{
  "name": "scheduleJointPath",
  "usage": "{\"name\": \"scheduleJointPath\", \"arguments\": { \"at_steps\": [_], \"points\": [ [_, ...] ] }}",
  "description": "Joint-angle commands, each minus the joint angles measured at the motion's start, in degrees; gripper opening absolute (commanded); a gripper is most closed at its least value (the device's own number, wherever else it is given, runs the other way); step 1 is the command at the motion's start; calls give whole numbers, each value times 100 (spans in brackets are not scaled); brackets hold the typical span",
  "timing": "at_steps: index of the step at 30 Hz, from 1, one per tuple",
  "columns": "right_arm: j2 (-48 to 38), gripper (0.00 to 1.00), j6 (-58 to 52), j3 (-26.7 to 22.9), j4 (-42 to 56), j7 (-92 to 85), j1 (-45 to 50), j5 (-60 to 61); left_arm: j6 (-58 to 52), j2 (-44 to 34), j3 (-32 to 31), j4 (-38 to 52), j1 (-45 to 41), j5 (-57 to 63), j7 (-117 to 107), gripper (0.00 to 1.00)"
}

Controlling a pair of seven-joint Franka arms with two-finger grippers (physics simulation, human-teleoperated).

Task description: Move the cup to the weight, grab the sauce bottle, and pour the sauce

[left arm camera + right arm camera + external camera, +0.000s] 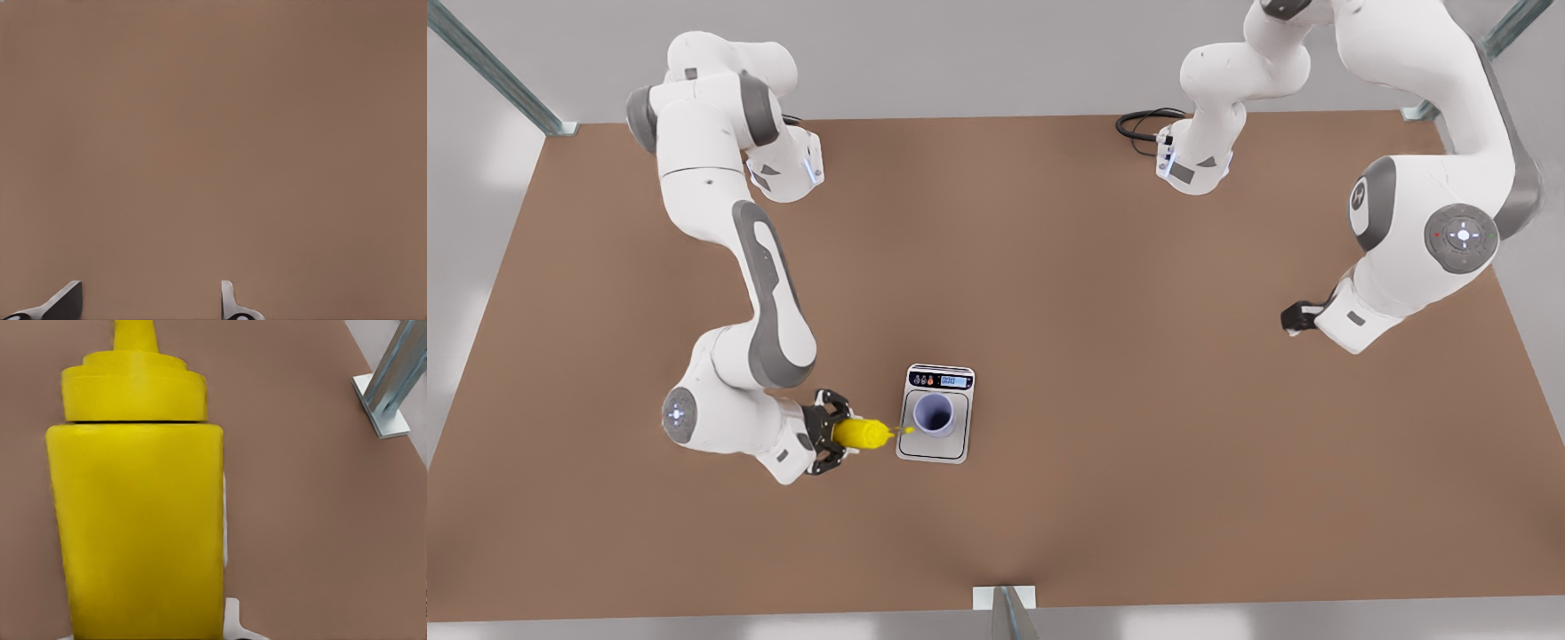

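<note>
The cup stands upright on the plate of the weight, a silver scale in the lower middle of the table. My right gripper, at the front view's left, is shut on the sauce bottle. The bottle is tipped on its side, and its nozzle reaches the cup's rim. Seen from the right wrist, the sauce bottle sits close between the fingers. I cannot tell any sauce apart from the yellow nozzle tip. My left gripper waits open over bare table at the front view's right.
The brown table has metal frame posts at its corners, plus one at the near edge. One such post is also in the right wrist view. A black cable loops at the far edge.
</note>
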Motion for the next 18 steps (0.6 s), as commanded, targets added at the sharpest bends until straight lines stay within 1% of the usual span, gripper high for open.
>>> {"name": "scheduleJointPath", "arguments": {
  "at_steps": [1,3,9,14,18],
  "points": [
    [0,43,-45,-59,5,1,53,21,10,71,1,25,28,120,0,100],
    [0,43,-19,-199,5,150,221,-163,2,194,1,51,19,67,0,100],
    [0,43,-10,-199,13,291,361,-1130,2,247,-8,51,-51,41,-150,100],
    [-26,44,60,-147,-4,291,396,-1104,37,291,1,51,-43,41,-150,100],
    [-404,44,8,20,-241,405,388,-1060,54,335,1,51,-34,-3,-150,100]
  ]
}}
